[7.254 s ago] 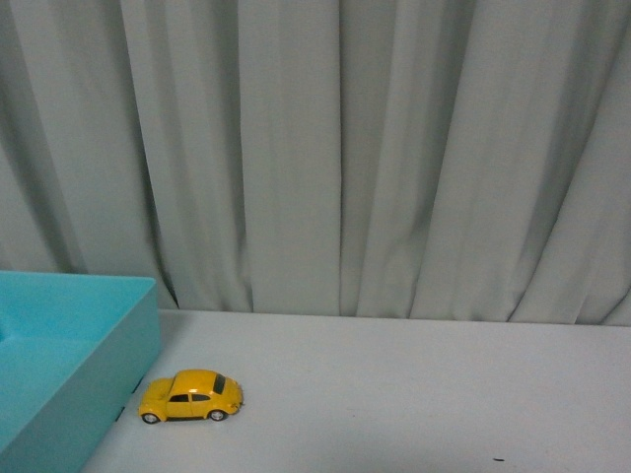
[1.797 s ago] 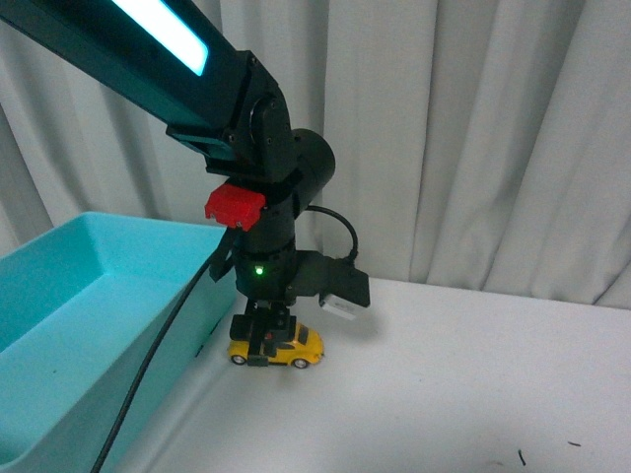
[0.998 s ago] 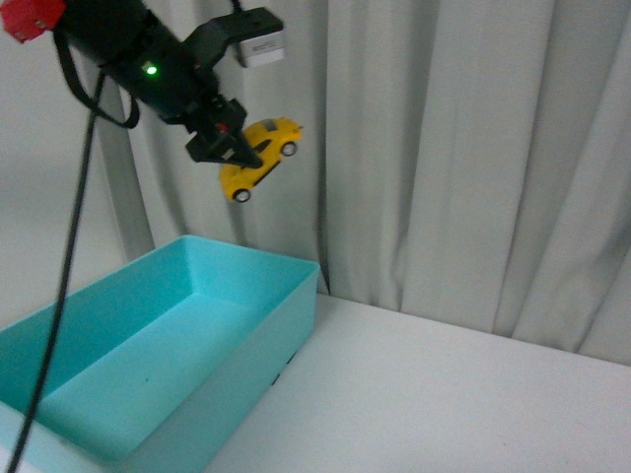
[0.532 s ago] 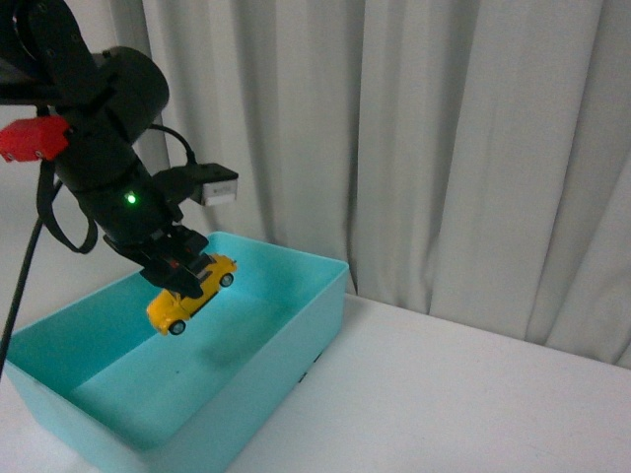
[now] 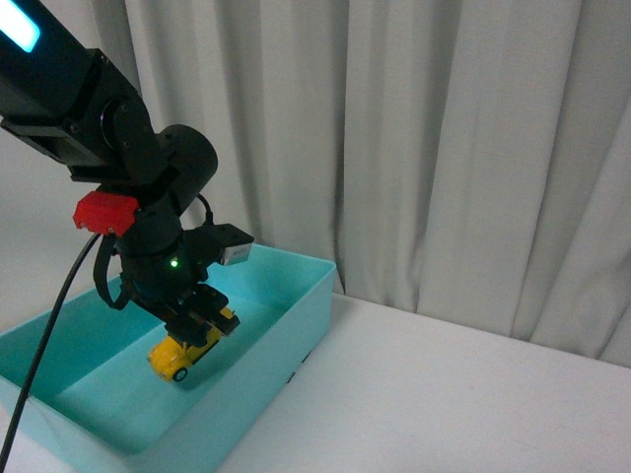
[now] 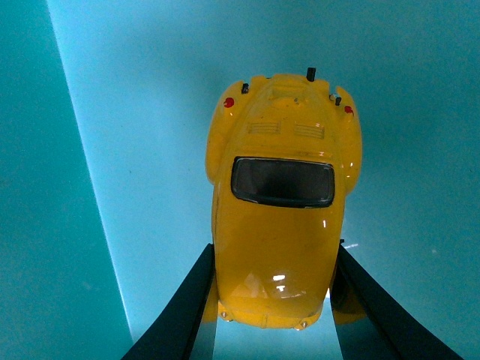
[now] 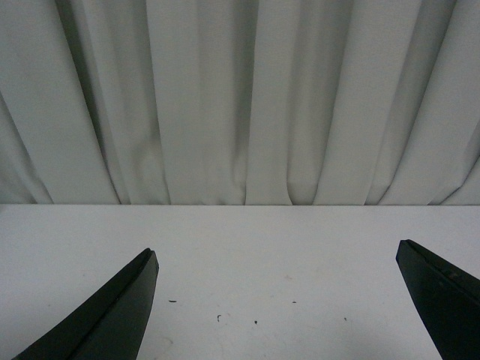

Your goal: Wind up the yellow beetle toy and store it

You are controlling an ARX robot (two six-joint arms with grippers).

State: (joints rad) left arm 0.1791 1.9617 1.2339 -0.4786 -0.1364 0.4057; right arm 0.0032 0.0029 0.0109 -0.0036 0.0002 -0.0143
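Note:
The yellow beetle toy (image 5: 180, 354) is a small glossy yellow car with dark windows. My left gripper (image 5: 200, 328) is shut on it and holds it tilted, low inside the turquoise bin (image 5: 296, 320), close to the bin's floor. In the left wrist view the toy (image 6: 281, 202) fills the middle, seen from above, with a black finger (image 6: 184, 315) on each side of it and the bin's turquoise floor (image 6: 142, 150) behind. My right gripper (image 7: 277, 300) is open and empty over the white table (image 7: 247, 247); it does not show in the front view.
The white table (image 5: 444, 404) stretches to the right of the bin. A grey-white curtain (image 5: 444, 148) hangs behind the table. A black cable (image 5: 49, 325) runs down from my left arm in front of the bin.
My left gripper picked the toy off the table, lifted it high, swung it over the bin and has lowered it to near the bin's floor.

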